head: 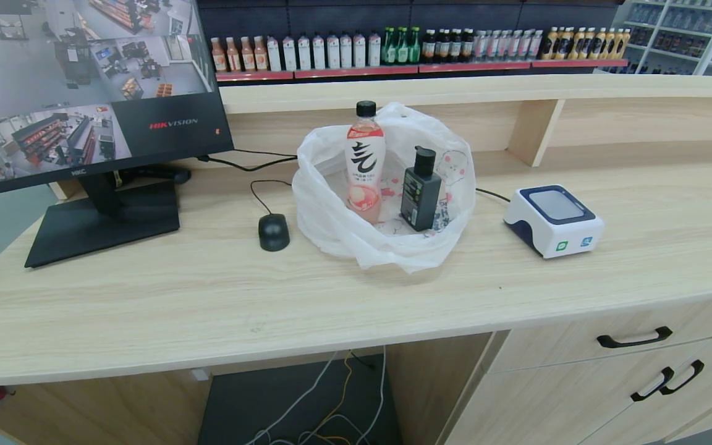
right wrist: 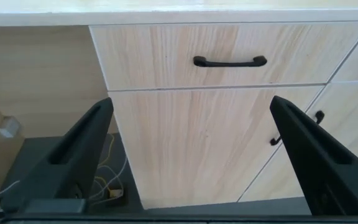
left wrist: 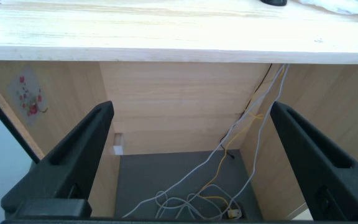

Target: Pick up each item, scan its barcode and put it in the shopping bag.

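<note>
1. Pale wooden counter (head: pixel 207 296) runs across the head view. A raised wooden ledge (head: pixel 430 89) stands along its far side, and a store shelf (head: pixel 418 65) lined with bottled drinks is farther back.
2. A thin white plastic shopping bag (head: pixel 331 216) sits open near the middle of the counter.
3. Two items stand upright inside the bag. One is a tall clear pink drink bottle (head: pixel 364 164) with a black cap. The other is a shorter dark rectangular pump-top bottle (head: pixel 421 193), on the robot's right of it with a narrow gap between them.
4. A white-and-navy box-shaped barcode scanner (head: pixel 552 219) with a grey window rests on the counter on the robot's right of the bag, apart from it.
5. A black computer mouse (head: pixel 274 232) lies just beside the bag on the robot's left. Farther left, a black flat monitor (head: pixel 84 93) on a stand shows camera feeds.
6. The left gripper (left wrist: pixel 188 165) is released, with its black fingers spread wide and nothing between them. It sits in front of the counter's edge, facing the open recess (left wrist: pixel 179 112) where white and yellow cables (left wrist: pixel 229 158) hang down.
7. The right gripper (right wrist: pixel 188 162) is also released and empty, fingers wide apart. It faces a light wooden drawer front (right wrist: pixel 229 56) with a black bar handle (right wrist: pixel 229 61) under the counter.
</note>
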Controlling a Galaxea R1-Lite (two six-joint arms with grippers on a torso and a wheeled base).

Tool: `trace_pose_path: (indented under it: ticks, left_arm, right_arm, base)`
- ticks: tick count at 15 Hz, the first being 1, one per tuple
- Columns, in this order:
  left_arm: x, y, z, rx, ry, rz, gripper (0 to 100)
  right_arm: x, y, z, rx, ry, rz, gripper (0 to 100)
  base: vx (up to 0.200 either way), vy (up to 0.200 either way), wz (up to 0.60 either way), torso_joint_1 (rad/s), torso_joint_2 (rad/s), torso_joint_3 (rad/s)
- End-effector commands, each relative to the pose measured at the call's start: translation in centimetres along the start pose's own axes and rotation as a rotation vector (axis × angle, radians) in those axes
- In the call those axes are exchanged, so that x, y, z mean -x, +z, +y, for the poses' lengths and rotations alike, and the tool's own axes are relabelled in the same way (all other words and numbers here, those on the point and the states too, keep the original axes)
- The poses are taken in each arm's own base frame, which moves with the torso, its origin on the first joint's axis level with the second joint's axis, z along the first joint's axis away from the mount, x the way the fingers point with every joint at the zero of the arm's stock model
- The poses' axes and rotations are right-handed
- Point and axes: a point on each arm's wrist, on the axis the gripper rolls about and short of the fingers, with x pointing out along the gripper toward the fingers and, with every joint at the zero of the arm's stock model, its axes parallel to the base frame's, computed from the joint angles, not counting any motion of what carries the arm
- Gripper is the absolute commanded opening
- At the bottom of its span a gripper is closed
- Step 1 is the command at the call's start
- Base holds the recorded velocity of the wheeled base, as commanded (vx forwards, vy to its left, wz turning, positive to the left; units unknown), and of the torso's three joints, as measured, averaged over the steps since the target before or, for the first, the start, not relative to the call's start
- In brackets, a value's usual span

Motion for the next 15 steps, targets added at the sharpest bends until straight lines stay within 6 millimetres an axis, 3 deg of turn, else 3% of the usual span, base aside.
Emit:
trace_pose_path:
  ticks: [1, 15]
  left_arm:
    - [0.00, 0.00, 0.00, 0.000, 0.001, 0.000, 100]
    - [0.00, 0.00, 0.00, 0.000, 0.001, 0.000, 100]
  right_arm:
    - [0.08, -0.05, 0.01, -0.065, -0.002, -0.009, 100]
    - [0.08, -0.05, 0.00, -0.086, -0.007, -0.009, 100]
  base:
    - [0.000, 0.000, 0.00, 0.000, 0.00, 0.000]
    - [0.000, 0.000, 0.00, 0.000, 0.00, 0.000]
